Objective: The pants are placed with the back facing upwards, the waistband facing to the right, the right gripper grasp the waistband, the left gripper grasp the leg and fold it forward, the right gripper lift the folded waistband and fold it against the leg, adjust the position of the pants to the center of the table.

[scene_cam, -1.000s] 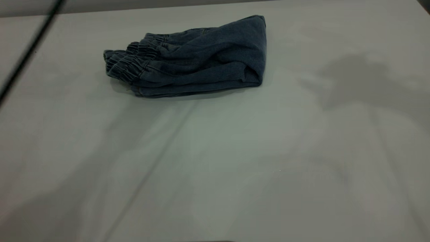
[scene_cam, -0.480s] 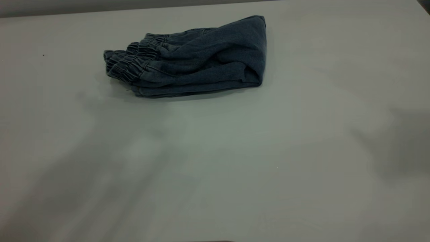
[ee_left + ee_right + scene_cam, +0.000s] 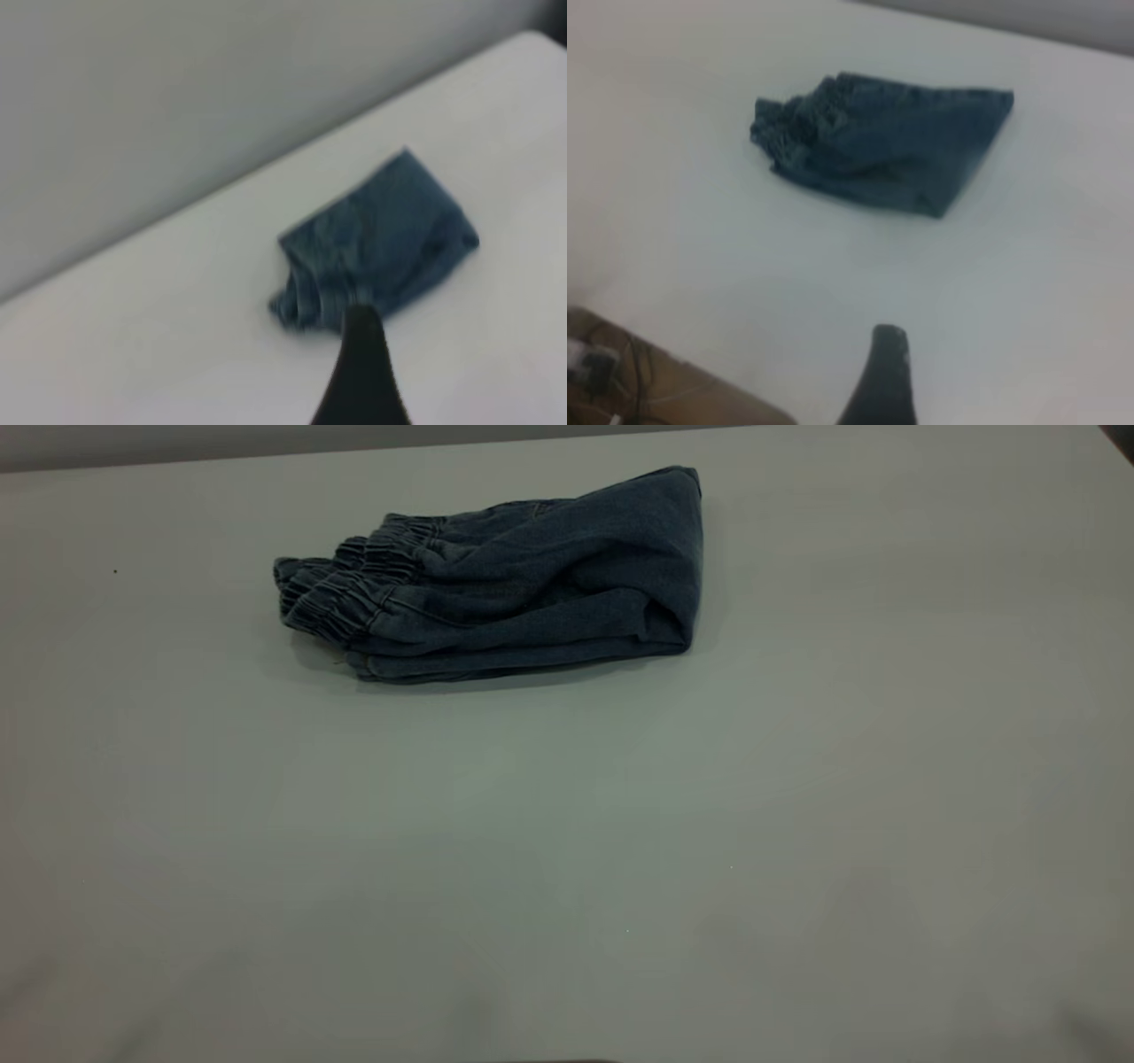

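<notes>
Just folded pants (image 3: 514,589) on the pale table (image 3: 567,850).

the exterior view is dim and flat, with a grey-green tone over the worktop (image 3: 567,850) and a slightly paler patch near its middle. light seems soft and diffuse, falling from above; the pants (image 3: 505,584) cast only a thin, soft shadow along their near edge and under the waistband (image 3: 341,593). faint darker patches sit at the lower corners of that view. there is no glare anywhere. both wrist views are brighter and washed out, and plainly blurred: the denim folds lose their detail, and the dark finger of the left gripper (image 3: 359,372) and of the right gripper (image 3: 881,381) shows as a soft-edged, out-of-focus shape.
</notes>
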Available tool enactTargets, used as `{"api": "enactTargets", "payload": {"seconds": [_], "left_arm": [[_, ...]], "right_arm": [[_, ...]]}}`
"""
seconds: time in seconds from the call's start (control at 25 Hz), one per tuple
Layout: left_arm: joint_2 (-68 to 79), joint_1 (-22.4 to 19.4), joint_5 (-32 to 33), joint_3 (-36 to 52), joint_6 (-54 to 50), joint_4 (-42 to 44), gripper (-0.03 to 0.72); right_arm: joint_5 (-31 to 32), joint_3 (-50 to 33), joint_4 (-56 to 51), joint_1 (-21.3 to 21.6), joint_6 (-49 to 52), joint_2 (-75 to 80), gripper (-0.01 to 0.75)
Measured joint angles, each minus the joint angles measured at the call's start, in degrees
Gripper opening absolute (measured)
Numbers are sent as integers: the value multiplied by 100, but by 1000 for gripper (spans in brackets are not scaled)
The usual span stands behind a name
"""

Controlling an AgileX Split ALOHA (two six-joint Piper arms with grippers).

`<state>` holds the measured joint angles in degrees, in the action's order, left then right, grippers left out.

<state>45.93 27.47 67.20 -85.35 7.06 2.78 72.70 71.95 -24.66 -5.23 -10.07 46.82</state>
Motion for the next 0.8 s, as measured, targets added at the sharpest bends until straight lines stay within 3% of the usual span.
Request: {"api": "enactTargets", "payload": {"seconds": [0.32, 0.6, 0.8], "left_arm": [[-2551, 0, 0, 2763, 0, -2, 517], [-3106, 0, 0, 4226, -11, -401, 517], [-3106, 0, 0, 4986, -11, -719, 517]], "right_arm": [[0, -1270, 17, 0, 0, -1524, 586], [-49, -2568, 225, 0, -26, -2904, 586], [-525, -3482, 695, 0, -45, -3916, 586]]}}
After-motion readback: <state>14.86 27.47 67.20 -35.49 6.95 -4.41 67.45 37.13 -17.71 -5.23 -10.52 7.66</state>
